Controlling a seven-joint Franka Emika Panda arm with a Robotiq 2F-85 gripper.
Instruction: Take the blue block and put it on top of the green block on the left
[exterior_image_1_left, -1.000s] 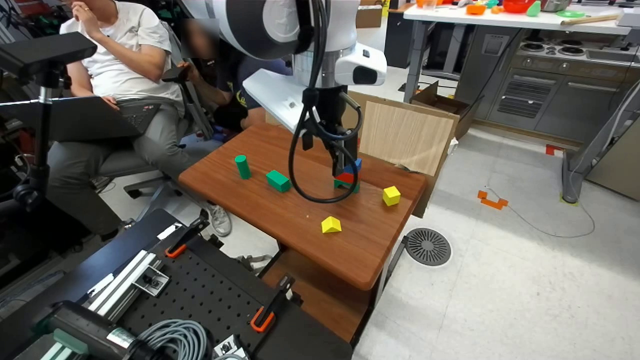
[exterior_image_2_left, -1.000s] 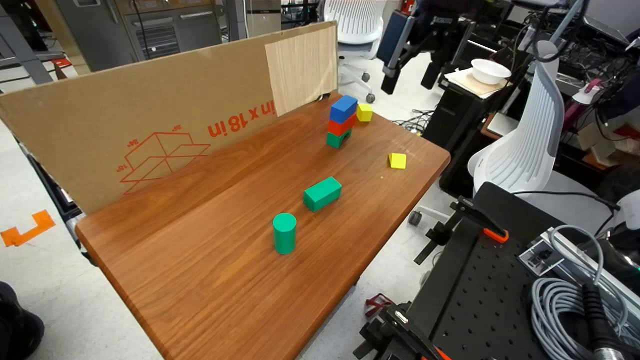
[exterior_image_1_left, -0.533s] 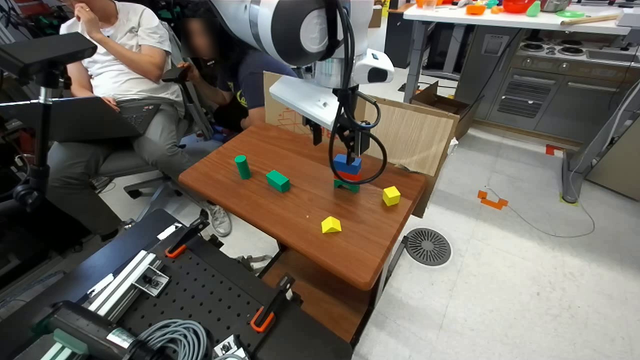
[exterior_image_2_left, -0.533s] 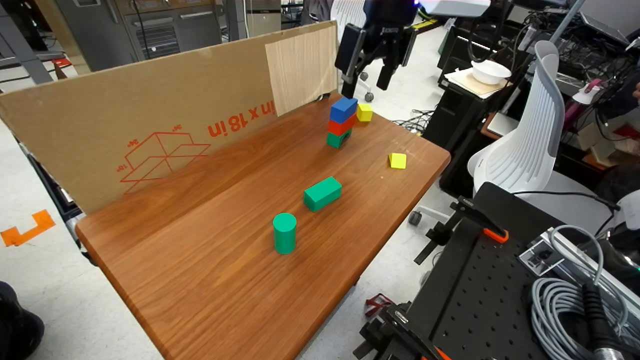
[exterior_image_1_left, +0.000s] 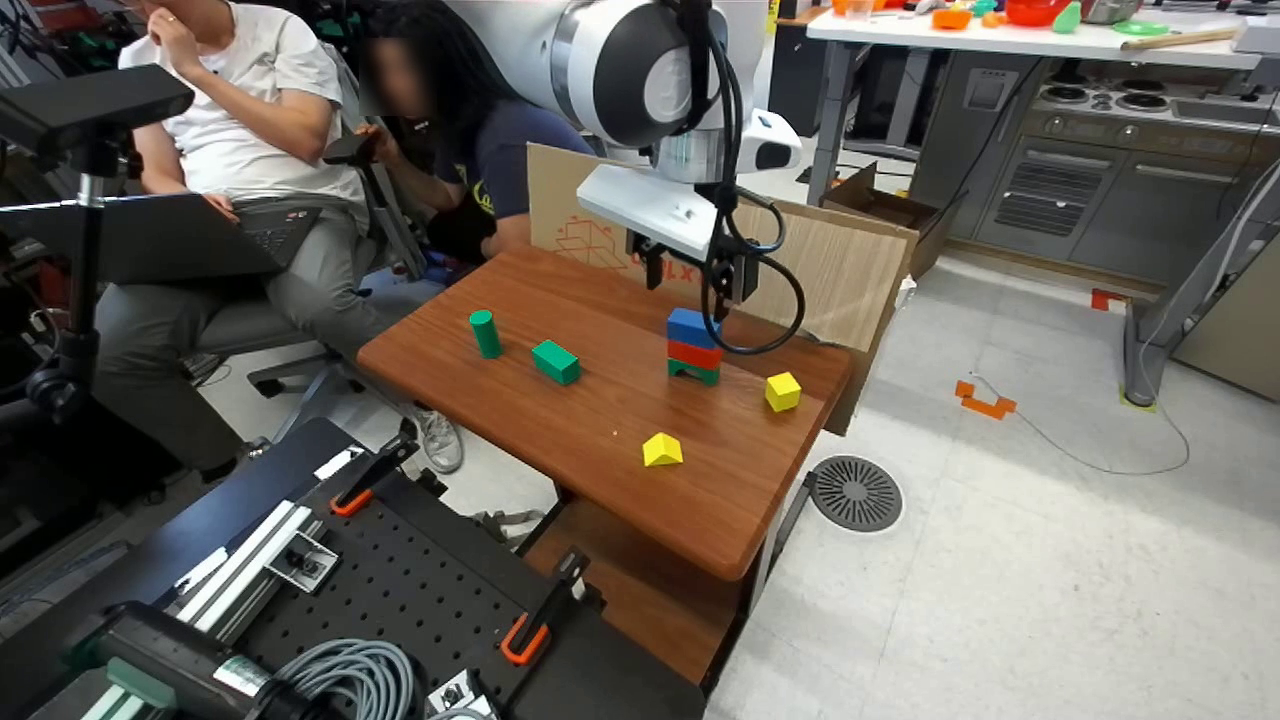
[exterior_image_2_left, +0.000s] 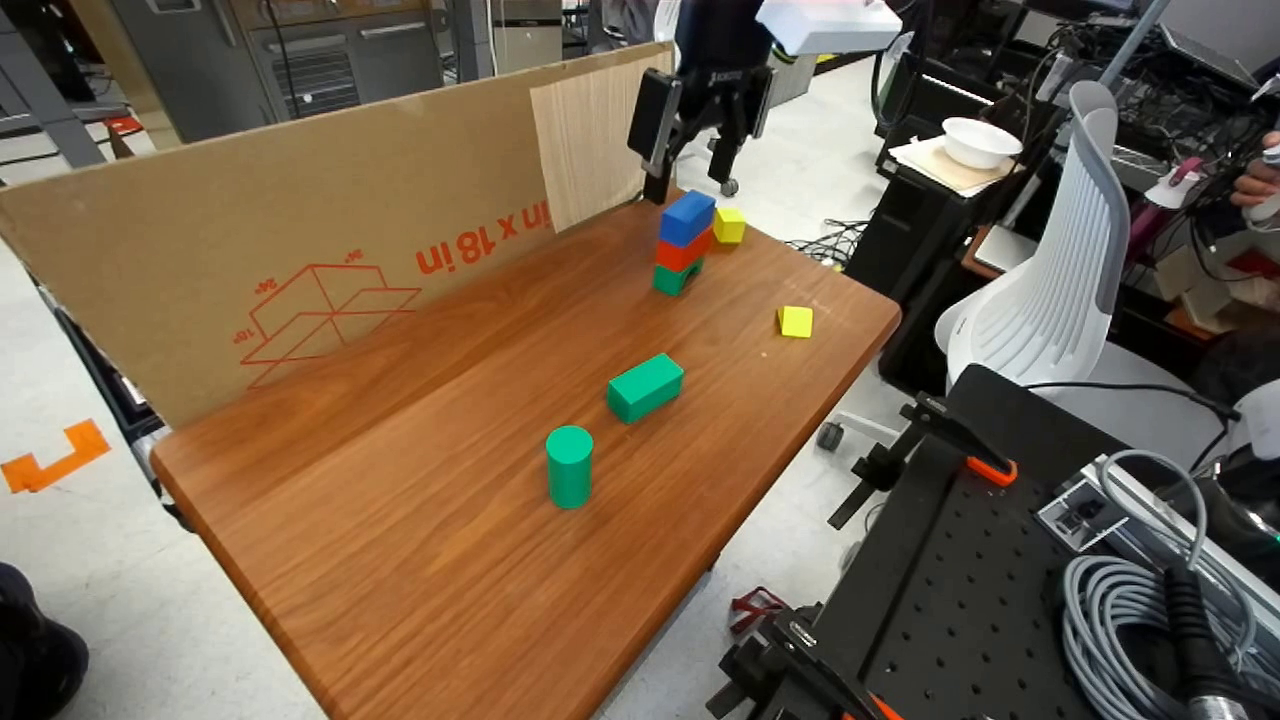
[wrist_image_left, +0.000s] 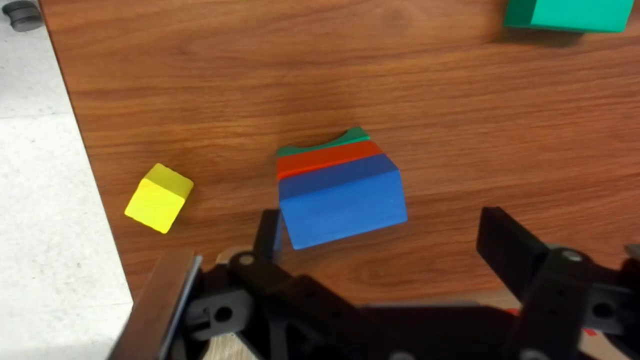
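Observation:
The blue block is rectangular. It lies on the red block, which rests on a dark green arch block. The stack also shows in an exterior view, with the blue block on top. A brighter green rectangular block lies left of the stack, and a green cylinder stands farther left. My gripper is open and empty, near the stack's top. In the wrist view the open fingers lie below the blue block; the left finger overlaps its left end. The fingers touch no block.
A yellow cube stands right of the stack. A yellow wedge lies nearer the table's front edge. A cardboard panel stands along the table's back edge. Two people sit beyond the table's left end.
My gripper has moved across to the stack, rightward in an exterior view and leftward and lower in an exterior view. It stays open. The blocks have not moved.

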